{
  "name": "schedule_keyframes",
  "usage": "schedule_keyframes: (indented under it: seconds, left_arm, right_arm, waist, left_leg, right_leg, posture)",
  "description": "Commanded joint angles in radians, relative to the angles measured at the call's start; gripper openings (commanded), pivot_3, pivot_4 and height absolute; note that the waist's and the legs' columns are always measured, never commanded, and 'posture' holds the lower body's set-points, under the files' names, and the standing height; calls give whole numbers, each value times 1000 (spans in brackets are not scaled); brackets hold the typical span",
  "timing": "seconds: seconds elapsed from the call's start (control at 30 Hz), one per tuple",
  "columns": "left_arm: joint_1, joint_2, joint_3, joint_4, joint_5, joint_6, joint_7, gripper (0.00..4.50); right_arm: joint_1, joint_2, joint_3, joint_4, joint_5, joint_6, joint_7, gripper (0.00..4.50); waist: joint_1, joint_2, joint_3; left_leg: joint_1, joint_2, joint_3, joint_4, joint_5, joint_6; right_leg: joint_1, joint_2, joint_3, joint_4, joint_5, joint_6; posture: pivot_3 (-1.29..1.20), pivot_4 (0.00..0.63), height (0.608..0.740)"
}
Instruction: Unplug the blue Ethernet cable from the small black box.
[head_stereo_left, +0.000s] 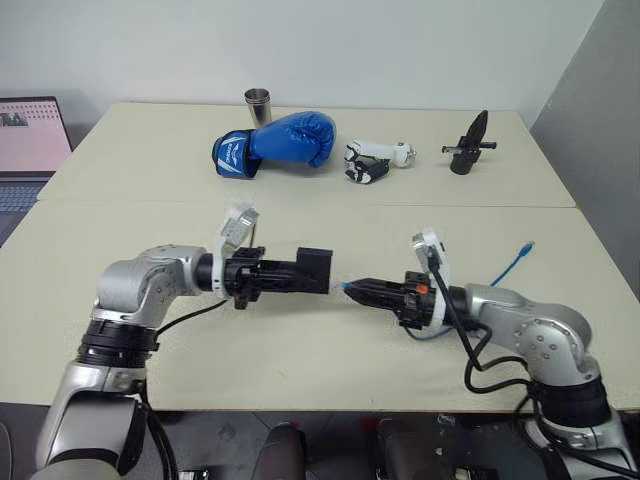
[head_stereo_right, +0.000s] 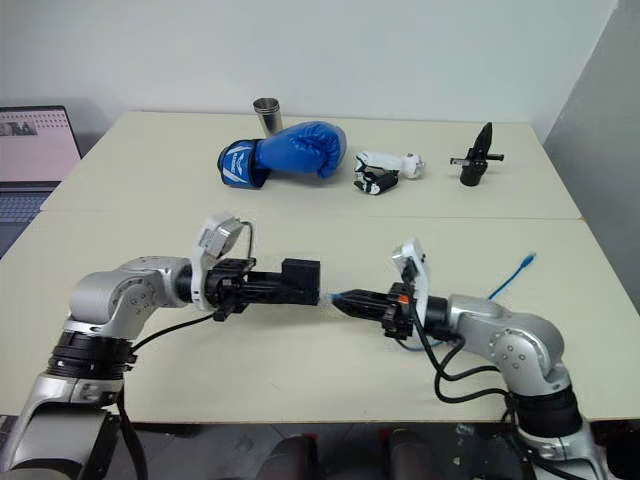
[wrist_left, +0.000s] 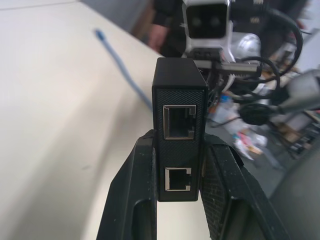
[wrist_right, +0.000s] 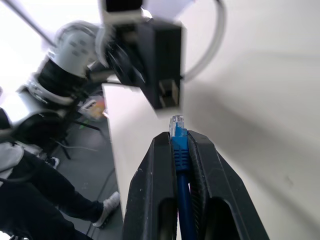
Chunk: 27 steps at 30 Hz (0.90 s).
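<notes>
Right wrist view: my right end effector (wrist_right: 181, 145) grips the cable (wrist_right: 180, 150), plug free. My left end effector (wrist_left: 177, 165) clamps the box (wrist_left: 179, 115), sockets empty.

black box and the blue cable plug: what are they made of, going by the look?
Small black box: looks like matte black plastic, with fine ribbed texture on its face; the two socket openings have shiny, metal-looking frames.
Blue Ethernet cable: smooth blue rubbery jacket and boot, probably PVC; the plug tip is clear, glossy plastic.
</notes>
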Motion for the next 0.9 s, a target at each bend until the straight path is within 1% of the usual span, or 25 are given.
schedule_keyframes:
  seconds: [0.03,0.1,0.17,0.2,0.27,0.37,0.4,0.43,0.5,0.57,0.73,0.77,0.9]
  left_arm:
    - [-1,11,30,-13,0,-25,-5,792]
    - [4,10,36,-15,0,-27,3,792]
    - [14,3,42,-23,1,-33,20,792]
    - [19,-3,45,-31,0,-32,30,792]
    - [26,-15,50,-44,-2,-34,51,792]
    - [31,-33,57,-54,2,-47,82,792]
    - [31,-36,57,-56,5,-50,91,792]
    - [33,-37,54,-59,11,-59,98,792]
    - [40,-40,53,-66,18,-72,111,792]
    - [45,-50,66,-70,20,-83,141,792]
    - [51,-98,102,-53,54,-156,257,792]
    - [49,-115,112,-42,67,-181,293,792]
    - [47,-199,163,15,158,-346,487,792]
  right_arm:
    - [-4,-26,-37,9,-16,-30,23,43]
    - [-10,-27,-44,48,-65,-80,17,42]
    - [-50,-2,-31,163,-220,-219,-55,41]
    - [-81,14,-18,249,-330,-324,-119,40]
    - [-129,35,-3,390,-482,-478,-200,40]
    - [-189,54,7,565,-631,-642,-268,40]
    - [-205,61,2,610,-657,-673,-284,389]
    - [-216,66,-2,641,-676,-695,-287,750]
    - [-221,74,-13,665,-691,-720,-273,1162]
    - [-208,70,-17,639,-687,-720,-239,1623]
    - [-159,22,-9,486,-669,-680,-134,2818]
    - [-147,6,0,431,-655,-666,-91,3036]
    - [-115,-49,38,171,-529,-550,78,4004]
  waist:
    - [0,0,0]
    - [0,0,0]
    - [-1,0,0]
    - [-2,0,0]
    - [-5,0,0]
    - [-3,0,0]
    - [-1,0,0]
    - [-1,0,0]
    - [0,0,0]
    - [0,0,0]
    - [1,0,0]
    - [1,0,0]
    - [3,1,0]
  left_leg:
    - [0,0,0,0,0,0]
    - [0,0,0,0,0,0]
    - [0,0,0,0,0,0]
    - [0,0,0,0,0,0]
    - [0,0,1,0,0,0]
    - [0,0,1,0,0,0]
    - [0,0,1,0,0,0]
    - [0,0,1,0,0,0]
    - [-1,0,2,0,0,0]
    - [-1,0,2,0,0,0]
    - [-1,0,1,0,0,0]
    - [-1,0,1,0,0,0]
    - [-1,0,1,1,0,0]
  right_leg:
    - [0,0,0,0,0,0]
    - [0,0,0,0,0,0]
    - [0,0,0,0,0,0]
    - [0,0,0,0,0,0]
    - [0,0,1,0,0,0]
    - [0,0,0,0,0,0]
    - [-1,0,1,0,3,-4]
    - [-1,0,1,0,3,-4]
    - [-1,0,1,0,3,-4]
    - [-1,-1,1,0,3,-5]
    - [-1,-1,1,0,3,-5]
    - [-1,-1,1,0,3,-5]
    - [0,-1,0,1,3,-5]
  posture:
    - [0,150,740]
    - [0,150,740]
    - [0,150,740]
    - [0,150,740]
    - [0,150,740]
    - [0,150,740]
    - [0,150,740]
    - [0,150,740]
    - [0,150,740]
    - [0,150,740]
    - [0,150,740]
    - [0,150,740]
    - [0,150,740]
